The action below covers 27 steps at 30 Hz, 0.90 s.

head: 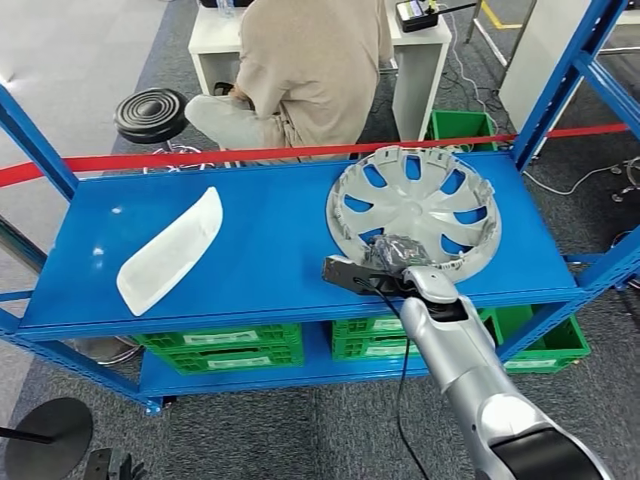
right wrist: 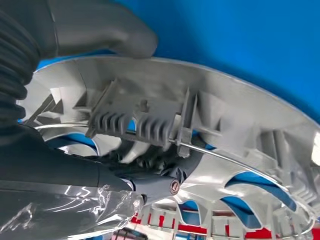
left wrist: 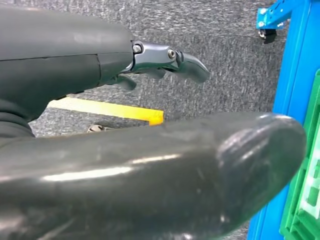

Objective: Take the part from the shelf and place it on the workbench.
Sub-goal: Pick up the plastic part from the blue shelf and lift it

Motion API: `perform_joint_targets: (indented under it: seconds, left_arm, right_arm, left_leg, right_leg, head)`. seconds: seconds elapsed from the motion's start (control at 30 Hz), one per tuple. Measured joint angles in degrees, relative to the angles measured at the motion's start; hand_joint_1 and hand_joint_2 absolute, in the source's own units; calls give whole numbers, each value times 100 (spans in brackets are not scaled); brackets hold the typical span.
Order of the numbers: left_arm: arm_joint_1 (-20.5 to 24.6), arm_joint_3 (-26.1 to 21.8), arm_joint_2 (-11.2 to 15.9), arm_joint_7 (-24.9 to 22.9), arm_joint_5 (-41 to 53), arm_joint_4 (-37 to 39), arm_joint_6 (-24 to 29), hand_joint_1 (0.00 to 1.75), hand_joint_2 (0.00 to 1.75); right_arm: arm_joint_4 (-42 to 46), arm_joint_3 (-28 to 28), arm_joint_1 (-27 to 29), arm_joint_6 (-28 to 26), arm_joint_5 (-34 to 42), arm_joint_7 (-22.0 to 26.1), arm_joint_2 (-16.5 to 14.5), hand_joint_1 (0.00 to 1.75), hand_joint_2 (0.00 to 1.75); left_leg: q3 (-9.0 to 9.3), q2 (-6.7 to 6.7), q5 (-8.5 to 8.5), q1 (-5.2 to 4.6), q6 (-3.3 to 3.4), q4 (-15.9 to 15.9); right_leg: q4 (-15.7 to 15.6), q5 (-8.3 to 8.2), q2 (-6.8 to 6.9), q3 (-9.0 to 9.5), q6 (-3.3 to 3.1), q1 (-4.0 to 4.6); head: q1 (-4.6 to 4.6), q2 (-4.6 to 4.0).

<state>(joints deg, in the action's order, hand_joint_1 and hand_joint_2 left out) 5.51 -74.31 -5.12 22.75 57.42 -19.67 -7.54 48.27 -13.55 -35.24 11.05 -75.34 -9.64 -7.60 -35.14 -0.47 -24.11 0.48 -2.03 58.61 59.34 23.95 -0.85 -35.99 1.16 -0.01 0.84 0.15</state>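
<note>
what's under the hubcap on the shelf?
Blue shelf top shows through the hubcap's spoke openings. The right hand covers its near rim, thumb outside and fingers inside; anything beneath there is hidden.

We see a hubcap [head: 413, 212] of matt silver-grey plastic, its ribbed inner side moulded with clips and ringed by a thin, shiny metal wire [right wrist: 241, 161]. The shelf [head: 272, 245] beneath it is smooth blue-painted metal with a faint sheen. The white trim piece [head: 170, 251] looks like smooth, slightly glossy plastic. We note the right hand [head: 385, 262] has dark glossy fingers, partly wrapped in clear crinkled film, on a brushed silver metal arm [head: 460, 352]. The left hand [left wrist: 158, 165] shows a smooth, glossy grey thumb. The floor [left wrist: 230, 65] is rough grey carpet. The crates [head: 226, 350] are green plastic.
</note>
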Motion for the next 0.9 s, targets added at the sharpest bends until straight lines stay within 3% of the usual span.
perform_joint_targets:
  seconds: [0.13,0.2,0.27,0.3,0.33,0.37,0.43,0.5,0.6,0.67,0.8,0.83,0.87,0.9]
  left_arm:
    - [4,1,4,30,-19,8,-4,0,0]
    - [9,2,7,52,-27,11,-14,0,0]
    - [9,2,16,85,-33,11,-38,0,0]
    - [6,2,21,112,-36,13,-58,0,0]
    - [3,2,25,145,-38,15,-87,0,0]
    - [1,3,27,186,-39,19,-125,0,0]
    - [-1,9,34,313,-40,28,-235,0,0]
    - [-2,20,56,440,-35,37,-303,0,0]
    - [-42,45,93,423,11,44,-208,0,0]
    - [-82,68,114,395,36,50,-179,0,0]
    - [-121,101,148,448,86,53,-185,0,0]
    - [-128,105,145,498,86,54,-205,0,0]
    - [-128,111,142,546,85,55,-220,0,0]
    - [-124,119,140,580,85,56,-218,0,0]
  right_arm:
    - [-159,3,-89,-9,12,40,-1,175,175]
    - [-231,2,-134,-17,16,55,-1,175,175]
    - [-318,2,-159,-36,29,72,-1,175,175]
    - [-358,2,-163,-51,37,83,-1,175,175]
    - [-391,2,-171,-63,46,97,-1,175,175]
    - [-417,1,-182,-73,54,114,-1,175,175]
    - [-455,0,-211,-85,77,143,-1,175,175]
    - [-494,-2,-234,-83,143,178,-3,175,175]
    - [-557,-3,-211,-124,309,274,-8,175,175]
    - [-618,-3,-176,-257,364,340,-21,175,175]
    - [-785,-4,-192,-463,373,356,-34,175,175]
    - [-804,-4,-214,-467,359,338,-36,175,175]
    - [-810,-5,-241,-447,349,319,-36,175,175]
    - [-811,-5,-272,-409,350,300,-36,175,175]
  left_leg:
    - [42,1,-2,9,132,-112]
    - [48,8,7,25,184,-120]
    - [48,8,3,23,207,-120]
    - [51,5,2,22,210,-119]
    - [58,2,-1,23,210,-119]
    - [70,-2,-7,25,204,-118]
    - [100,-12,-28,20,172,-114]
    - [104,-26,-38,3,114,-106]
    - [110,-32,-27,12,19,-139]
    - [60,-21,-148,16,-39,-4]
    - [-552,-10,-744,21,-104,1264]
    - [-635,-10,-746,26,-114,1421]
    - [-610,-8,-639,36,-123,1361]
    - [-480,-4,-454,51,-134,1103]
  right_leg:
    - [69,54,3,-50,120,-2]
    - [552,331,24,-270,174,-8]
    - [1311,662,32,-617,206,-14]
    - [1552,724,33,-732,212,-14]
    - [1586,680,33,-752,211,-14]
    - [1380,531,34,-653,206,-15]
    - [601,171,36,-256,191,-16]
    - [82,28,29,15,146,-14]
    - [-13,30,24,57,38,-1]
    - [-49,16,32,91,-28,-22]
    - [-63,20,61,112,-77,-38]
    - [-62,19,64,112,-75,-42]
    - [-61,17,65,114,-67,-49]
    - [-59,14,64,115,-53,-61]
  head:
    - [23,0]
    - [59,0]
    - [79,0]
    - [79,0]
    - [79,0]
    - [79,0]
    - [80,0]
    - [70,0]
    - [58,0]
    - [44,0]
    - [12,0]
    - [10,0]
    - [10,0]
    - [10,0]
